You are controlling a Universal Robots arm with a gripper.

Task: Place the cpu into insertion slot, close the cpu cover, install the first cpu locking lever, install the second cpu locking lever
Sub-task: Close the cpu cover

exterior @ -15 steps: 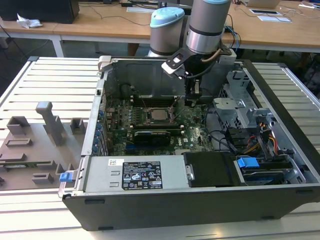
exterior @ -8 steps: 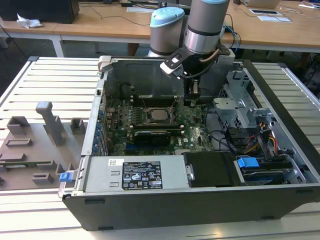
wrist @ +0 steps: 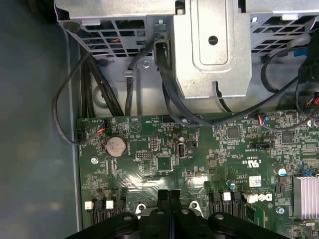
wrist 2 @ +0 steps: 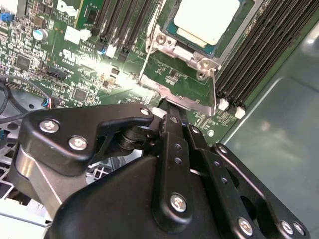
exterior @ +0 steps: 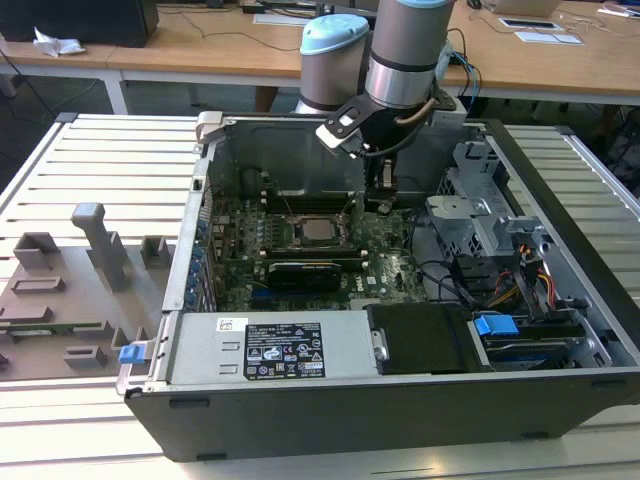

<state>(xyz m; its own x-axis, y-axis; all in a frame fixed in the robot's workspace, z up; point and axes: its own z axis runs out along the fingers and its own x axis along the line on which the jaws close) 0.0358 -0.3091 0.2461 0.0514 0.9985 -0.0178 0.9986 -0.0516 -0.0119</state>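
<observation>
The two black fingers (wrist: pixel 164 200) were pressed together with only a thin seam between them, and we could not tell whether anything thin was pinched there. In the second wrist view the gripper (wrist 2: pixel 168 113) had its tips right at the outer edge of the cpu cover (wrist 2: pixel 169 45), whether touching we could not tell. The silvery frame stood open beside the cpu (wrist 2: pixel 207 17), which sat in its socket with the pale metal top showing. A thin wire lever (wrist 2: pixel 215 89) ran along one side of the frame, and black memory slots (wrist 2: pixel 259 55) flanked the socket.

The first wrist view faced the other way. It took in the green motherboard (wrist: pixel 199 159) with a coin cell (wrist: pixel 115 146), looping black cables (wrist: pixel 65 99) and a grey metal drive cage (wrist: pixel 212 50).

The exterior view gave us the whole setting. The arm (exterior: pixel 405 50) reached down into the open computer case (exterior: pixel 300 410), just to that view's right of the cpu (exterior: pixel 320 230). The case lay on a slatted pale table (exterior: pixel 110 150), with a grey fixture board (exterior: pixel 70 290) on the exterior view's left. Wooden desks (exterior: pixel 200 45) stood behind.
</observation>
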